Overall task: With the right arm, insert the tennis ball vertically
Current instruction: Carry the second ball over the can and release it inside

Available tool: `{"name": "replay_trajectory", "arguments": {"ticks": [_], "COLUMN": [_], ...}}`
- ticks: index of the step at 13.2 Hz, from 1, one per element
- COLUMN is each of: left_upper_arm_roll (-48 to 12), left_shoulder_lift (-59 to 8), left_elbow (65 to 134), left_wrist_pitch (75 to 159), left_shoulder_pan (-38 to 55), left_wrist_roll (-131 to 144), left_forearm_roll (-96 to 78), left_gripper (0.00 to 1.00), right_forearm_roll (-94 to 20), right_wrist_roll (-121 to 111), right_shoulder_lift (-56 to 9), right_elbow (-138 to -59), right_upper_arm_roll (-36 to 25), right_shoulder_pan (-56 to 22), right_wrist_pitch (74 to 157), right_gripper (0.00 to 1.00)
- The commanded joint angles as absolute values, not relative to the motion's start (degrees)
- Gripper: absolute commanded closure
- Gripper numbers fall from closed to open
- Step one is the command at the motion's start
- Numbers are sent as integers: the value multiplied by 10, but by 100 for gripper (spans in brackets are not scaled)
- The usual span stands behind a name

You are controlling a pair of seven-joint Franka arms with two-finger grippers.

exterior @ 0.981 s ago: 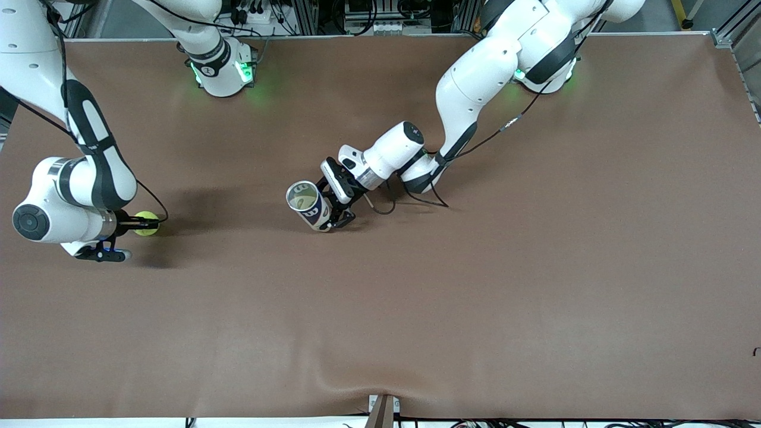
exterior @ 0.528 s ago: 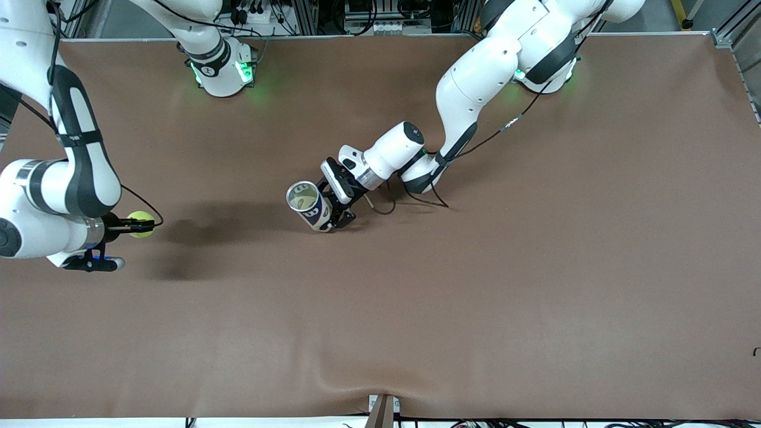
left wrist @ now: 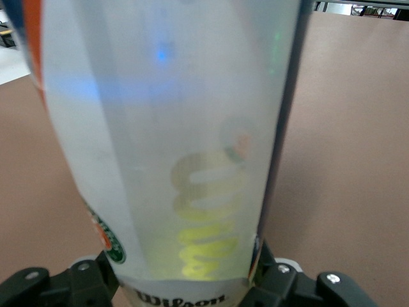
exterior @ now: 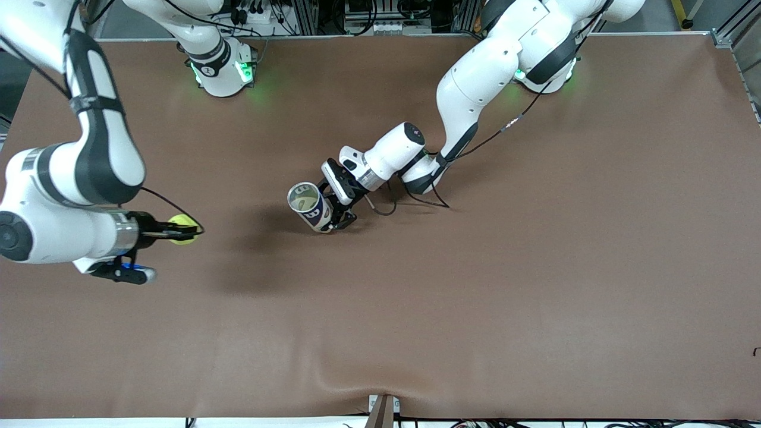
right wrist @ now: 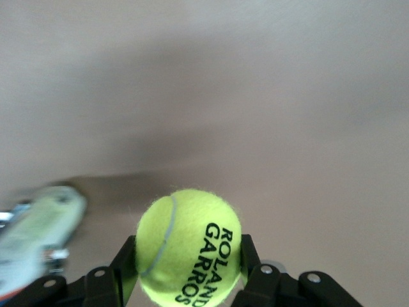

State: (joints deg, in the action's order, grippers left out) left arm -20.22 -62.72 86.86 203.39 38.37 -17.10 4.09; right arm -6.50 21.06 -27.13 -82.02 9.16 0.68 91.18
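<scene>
We have the tennis ball pinched tight between the two fingers of our right gripper, up in the air over the table near the right arm's end, well apart from the can. In the right wrist view the ball sits snug between the fingers, with the words ROLAND GARROS showing. Our left gripper is at the middle of the table with its jaws partly open, one on each side of the can's lower part; whether it presses the can we cannot tell. The can's open mouth faces up. To do this step well, we think we should carry the ball until it is right over the open mouth, line it up in the middle, come straight down, and only then let go. The can should stay standing and not wobble. We count one ball, one can and two grippers.
</scene>
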Motion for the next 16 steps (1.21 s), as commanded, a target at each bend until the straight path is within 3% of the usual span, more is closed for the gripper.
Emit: {"name": "replay_trajectory", "arguments": {"ticks": [1, 7, 13, 16], "left_upper_arm_roll": [-203, -203, -203, -203], "left_shoulder_lift": [-627, -628, -628, -628], "left_elbow": [864, 865, 866, 866], "left_wrist_pitch": [2038, 2038, 2038, 2039], "left_shoulder_pan": [382, 382, 382, 381], "left_wrist_roll": [-171, -171, -171, -171], "left_forearm_roll": [47, 47, 47, 47], "left_gripper": [20, 19, 18, 18], "right_forearm_roll": [-86, -90, -89, -87], "right_wrist_roll": [352, 523, 549, 554], "right_shoulder_lift": [-275, -271, -278, -293], "right_elbow": [-767, -765, -771, -772], "right_upper_arm_roll": [88, 86, 85, 85], "right_shoulder_pan": [-68, -197, -222, -221], "right_wrist_pitch": [878, 876, 902, 907], "right_gripper": [100, 100, 100, 94]}}
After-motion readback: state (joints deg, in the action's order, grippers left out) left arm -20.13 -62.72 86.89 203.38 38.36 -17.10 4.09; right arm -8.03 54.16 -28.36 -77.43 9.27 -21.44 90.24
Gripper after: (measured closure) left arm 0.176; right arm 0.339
